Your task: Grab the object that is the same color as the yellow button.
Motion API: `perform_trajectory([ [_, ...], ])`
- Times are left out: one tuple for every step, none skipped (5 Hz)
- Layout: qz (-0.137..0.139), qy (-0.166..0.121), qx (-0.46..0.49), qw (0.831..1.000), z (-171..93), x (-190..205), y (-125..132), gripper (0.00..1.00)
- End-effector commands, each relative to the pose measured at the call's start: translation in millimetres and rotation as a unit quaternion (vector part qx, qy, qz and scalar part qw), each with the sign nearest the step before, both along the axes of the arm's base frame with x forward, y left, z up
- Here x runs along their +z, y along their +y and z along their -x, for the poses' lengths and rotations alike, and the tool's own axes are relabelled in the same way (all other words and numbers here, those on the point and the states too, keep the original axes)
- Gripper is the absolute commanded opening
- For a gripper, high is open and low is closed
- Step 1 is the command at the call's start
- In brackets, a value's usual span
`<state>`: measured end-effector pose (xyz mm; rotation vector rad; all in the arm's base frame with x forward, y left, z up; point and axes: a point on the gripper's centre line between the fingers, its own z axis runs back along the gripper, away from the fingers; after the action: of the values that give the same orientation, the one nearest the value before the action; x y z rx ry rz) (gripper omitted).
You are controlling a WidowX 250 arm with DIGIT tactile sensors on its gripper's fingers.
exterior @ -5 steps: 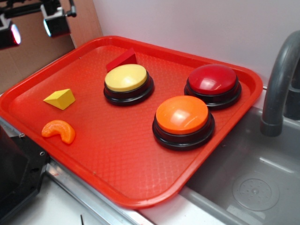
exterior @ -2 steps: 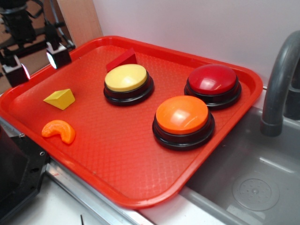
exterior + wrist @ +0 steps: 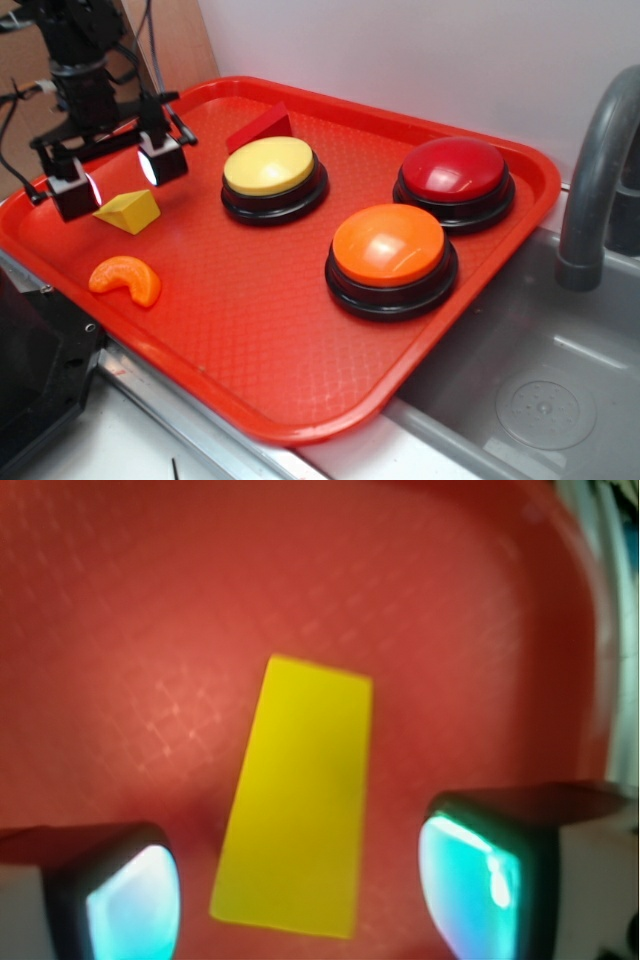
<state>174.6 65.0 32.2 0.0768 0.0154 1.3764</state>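
Orange crescent segment (image 3: 126, 280): near left tray (image 3: 250, 340) edge. Yellow wedge block (image 3: 128, 211): just behind it, lying on the tray. Gripper (image 3: 112, 177): above the block, fingers spread wide. Wrist view alone shows block (image 3: 300, 795) lying between both pads (image 3: 130, 905). Yellow button (image 3: 271, 168): farther back, exterior only.

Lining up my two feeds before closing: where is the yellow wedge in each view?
Exterior: yellow wedge lies at the tray's left side, just below the open hand.
Wrist: wedge fills the centre, running down between the two fingertips.
Shared landmark: the lit fingertip pads flanking the wedge.
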Motion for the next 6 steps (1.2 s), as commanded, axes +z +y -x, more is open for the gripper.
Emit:
perform_trajectory([
  [0.004,-0.009,0.028,1.0,0,-9,-9,0.0],
  [0.014,-0.018,0.02,1.0,-4,-2,-9,0.0],
  [0.029,-0.027,-0.032,0.999,-7,15,-5,0.0],
  [0.037,-0.083,-0.073,0.993,-1,50,-6,0.0],
  [0.046,-0.112,-0.117,0.986,10,77,-2,0.28],
  [0.025,-0.124,-0.243,0.962,12,83,12,1.0],
])
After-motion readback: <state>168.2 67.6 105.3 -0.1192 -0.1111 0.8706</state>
